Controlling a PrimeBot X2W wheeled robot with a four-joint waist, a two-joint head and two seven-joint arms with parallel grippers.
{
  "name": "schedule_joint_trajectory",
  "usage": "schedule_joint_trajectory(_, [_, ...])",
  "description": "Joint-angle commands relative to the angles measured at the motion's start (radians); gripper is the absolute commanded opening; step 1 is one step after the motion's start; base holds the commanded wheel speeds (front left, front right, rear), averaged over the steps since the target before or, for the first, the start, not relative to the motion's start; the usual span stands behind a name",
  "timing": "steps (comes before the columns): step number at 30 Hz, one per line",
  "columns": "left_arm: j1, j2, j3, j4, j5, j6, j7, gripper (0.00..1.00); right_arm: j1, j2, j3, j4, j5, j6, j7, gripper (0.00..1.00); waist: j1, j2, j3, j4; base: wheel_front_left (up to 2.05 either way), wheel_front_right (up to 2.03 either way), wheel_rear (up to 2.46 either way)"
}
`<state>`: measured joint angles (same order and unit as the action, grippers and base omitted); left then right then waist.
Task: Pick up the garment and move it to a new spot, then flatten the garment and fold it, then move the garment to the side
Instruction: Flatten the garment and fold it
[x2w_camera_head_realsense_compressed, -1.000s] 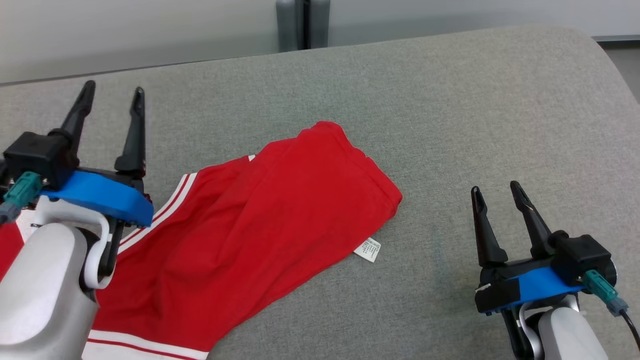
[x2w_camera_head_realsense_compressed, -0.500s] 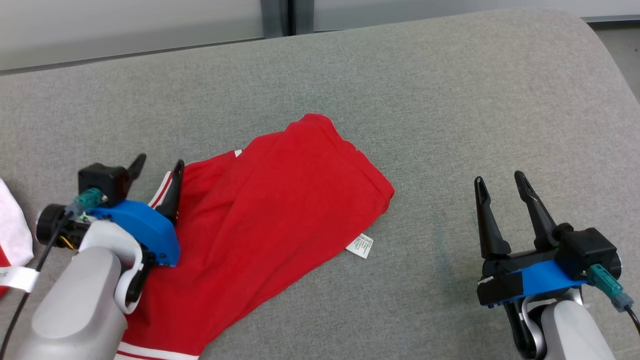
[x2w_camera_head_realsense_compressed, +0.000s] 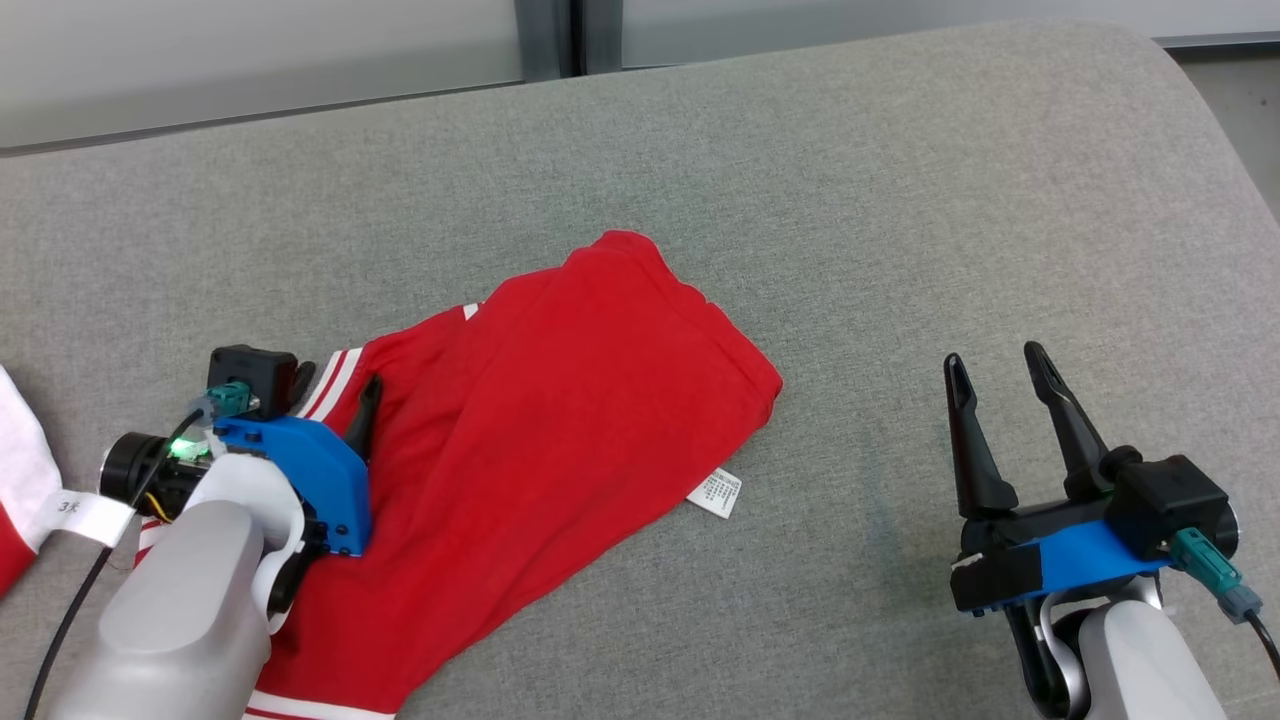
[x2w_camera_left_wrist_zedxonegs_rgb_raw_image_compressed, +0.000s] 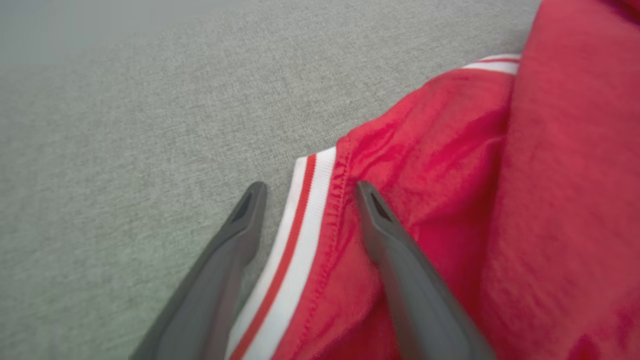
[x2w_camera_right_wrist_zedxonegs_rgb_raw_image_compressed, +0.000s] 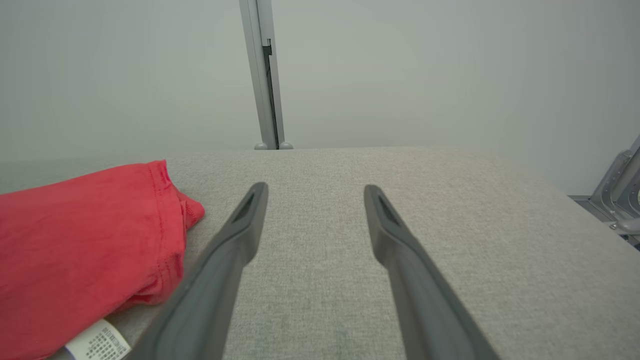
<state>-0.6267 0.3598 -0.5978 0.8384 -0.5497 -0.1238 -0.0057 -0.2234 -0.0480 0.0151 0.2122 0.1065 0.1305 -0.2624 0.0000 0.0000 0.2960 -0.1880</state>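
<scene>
Head view: red garment lying loosely on grey surface, left of centre, with white care label poking out at its right edge. Left gripper down low at garment's left side. Right gripper well apart to the right over bare surface, jaws spread wide, holding nothing. White cloth at far left edge.

Left wrist view: jaws fully apart, straddling white-and-red striped hem. One finger over grey surface, other over red fabric. Nothing pinched. Can't tell if tips touch the cloth.

Right wrist view: jaws wide, empty, pointing across bare surface toward pale wall and grey post. Garment's bunched end to the left, just beside the finger on that side. Label at bottom left.
</scene>
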Motion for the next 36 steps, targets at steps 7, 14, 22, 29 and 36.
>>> schedule_joint_trajectory(7, [-0.058, -0.023, -0.079, 0.050, -0.021, -0.007, -0.050, 0.00, -0.004, -0.004, -0.001, 0.005, 0.000, 0.001, -0.004, 1.00, 0.0000, 0.0000, -0.024, 0.013, 0.00, 0.00, 0.00])
schedule_joint_trajectory(14, [-0.157, -0.009, -0.088, 0.010, -0.018, -0.007, -0.178, 0.00, 0.012, -0.004, -0.004, 0.016, 0.003, 0.001, -0.004, 1.00, 0.0000, 0.0000, -0.074, 0.041, 0.00, 0.00, 0.00])
schedule_joint_trajectory(22, [-0.256, 0.054, -0.039, -0.082, -0.021, 0.014, -0.219, 0.00, 0.016, -0.004, 0.002, 0.027, 0.015, 0.001, -0.004, 1.00, 0.0000, 0.0000, -0.105, 0.044, 0.00, 0.00, 0.00])
schedule_joint_trajectory(29, [-0.297, 0.121, 0.009, -0.104, -0.047, 0.032, -0.215, 0.00, 0.002, -0.004, 0.004, 0.013, 0.028, 0.001, -0.004, 1.00, 0.0000, 0.0000, -0.078, 0.000, 0.00, 0.00, 0.00])
schedule_joint_trajectory(36, [-0.299, 0.164, 0.028, -0.066, -0.049, 0.040, -0.231, 0.00, -0.013, -0.004, 0.003, 0.003, 0.035, 0.001, -0.004, 1.00, 0.0000, 0.0000, -0.031, -0.038, 0.00, 0.00, 0.00])
